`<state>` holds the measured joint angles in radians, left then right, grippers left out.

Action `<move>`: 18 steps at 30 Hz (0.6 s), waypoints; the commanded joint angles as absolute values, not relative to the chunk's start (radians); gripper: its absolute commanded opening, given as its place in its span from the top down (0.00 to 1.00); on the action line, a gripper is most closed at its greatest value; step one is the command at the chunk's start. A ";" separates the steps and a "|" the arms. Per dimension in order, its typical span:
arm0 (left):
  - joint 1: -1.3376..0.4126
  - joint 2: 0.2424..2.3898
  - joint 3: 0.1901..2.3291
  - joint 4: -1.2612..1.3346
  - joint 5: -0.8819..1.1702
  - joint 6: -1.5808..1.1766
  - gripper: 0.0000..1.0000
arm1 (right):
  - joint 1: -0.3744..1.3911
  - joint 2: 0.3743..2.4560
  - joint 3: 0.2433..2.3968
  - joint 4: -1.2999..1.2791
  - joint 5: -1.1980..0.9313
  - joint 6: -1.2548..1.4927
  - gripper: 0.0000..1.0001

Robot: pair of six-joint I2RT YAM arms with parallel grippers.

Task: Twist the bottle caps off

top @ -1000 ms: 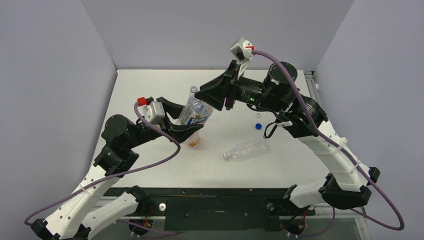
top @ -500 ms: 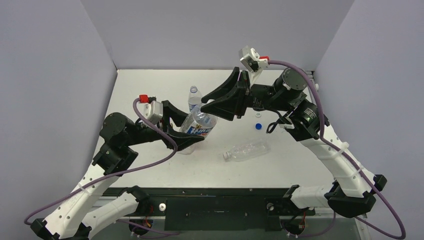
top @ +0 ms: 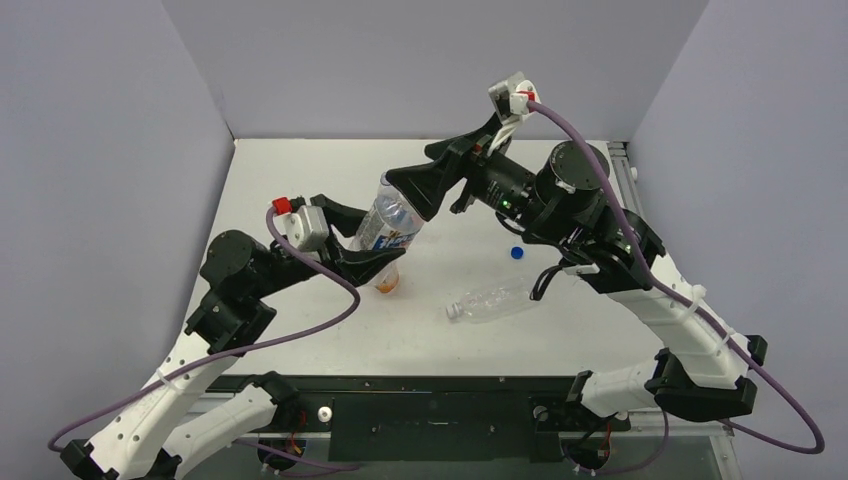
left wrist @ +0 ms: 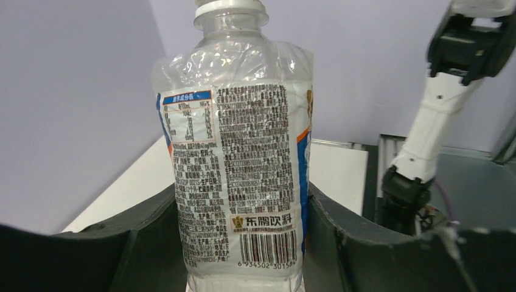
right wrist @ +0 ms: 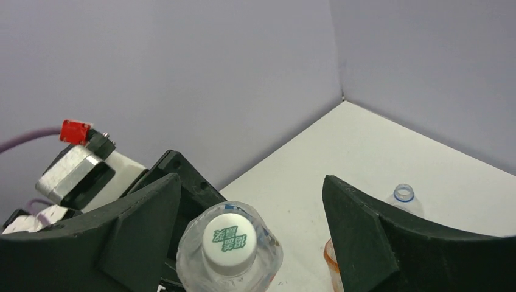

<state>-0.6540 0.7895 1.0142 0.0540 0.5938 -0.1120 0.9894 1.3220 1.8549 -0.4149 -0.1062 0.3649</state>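
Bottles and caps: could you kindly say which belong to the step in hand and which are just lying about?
In use: labelled bottle, its white cap, left gripper, right gripper.
Lying about: plain bottle, loose blue cap, orange bottle, open-necked bottle.

Black, white, blue, orange, green
Between the left gripper's (left wrist: 243,204) black fingers (left wrist: 143,246), the clear bottle (left wrist: 234,58) wears a white label (left wrist: 243,176): dense black print, barcode, blue and orange edges. Ahead of the right gripper (right wrist: 251,194), its white cap (right wrist: 228,238) bears green characters.
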 commanded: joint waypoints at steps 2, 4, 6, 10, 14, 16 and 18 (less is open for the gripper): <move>-0.660 0.779 0.990 0.110 0.377 0.086 1.00 | 1.028 1.379 1.994 -0.527 0.167 0.383 0.18; -0.660 0.778 0.976 0.123 0.338 0.138 1.00 | 1.028 1.407 2.027 -0.558 0.182 0.399 0.18; -0.660 0.776 0.967 0.139 0.300 0.166 1.00 | 1.028 1.436 2.053 -0.580 0.178 0.409 0.21; -0.663 0.781 0.968 0.142 0.244 0.198 1.00 | 1.028 1.480 2.096 -0.606 0.147 0.420 0.33; -0.665 0.783 0.972 0.130 0.243 0.194 1.00 | 1.029 1.507 2.117 -0.610 0.119 0.425 0.41; -0.666 0.783 0.973 0.132 0.248 0.190 1.00 | 1.028 1.516 2.126 -0.613 0.112 0.423 0.44; -0.666 0.785 0.973 0.132 0.251 0.186 1.00 | 1.028 1.523 2.133 -0.616 0.112 0.422 0.47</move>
<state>-0.6601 0.7876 0.9554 0.0727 0.2714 0.1730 1.0225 1.5211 2.0781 -0.6121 0.1226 0.4156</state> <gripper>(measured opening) 0.501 0.558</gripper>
